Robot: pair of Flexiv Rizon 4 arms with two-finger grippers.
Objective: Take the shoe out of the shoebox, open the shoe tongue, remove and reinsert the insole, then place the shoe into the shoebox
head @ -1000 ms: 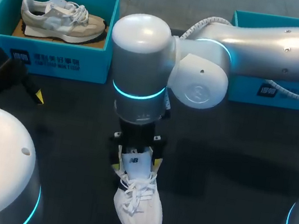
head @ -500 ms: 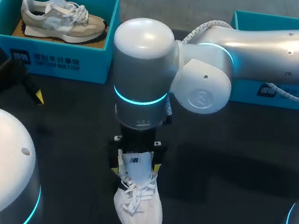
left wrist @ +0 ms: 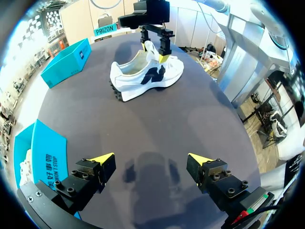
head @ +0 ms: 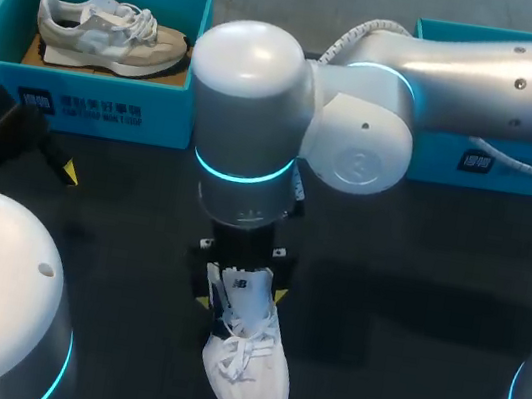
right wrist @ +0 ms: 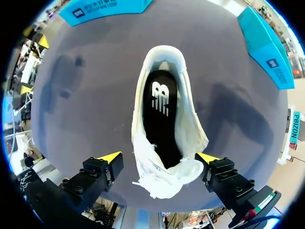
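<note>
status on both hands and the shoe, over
right hand open, astride white shoe at tongue. left hand open, apart, over table. insole in place. nothing in the way.

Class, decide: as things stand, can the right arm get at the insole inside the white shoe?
Probably yes. The right arm holds its jaws open over the white shoe; the tongue stands up clear and the black insole lies uncovered.

The dark matte table top (head: 402, 363) carries three items. A white lace-up sneaker (head: 243, 373) stands upright on its sole at the near middle, with its toe pointing to the near edge. An open teal cardboard shoebox (head: 89, 101) sits at the far left. A second teal cardboard shoebox (head: 515, 163) sits at the far right; only its front wall and part of its rim show.
</note>
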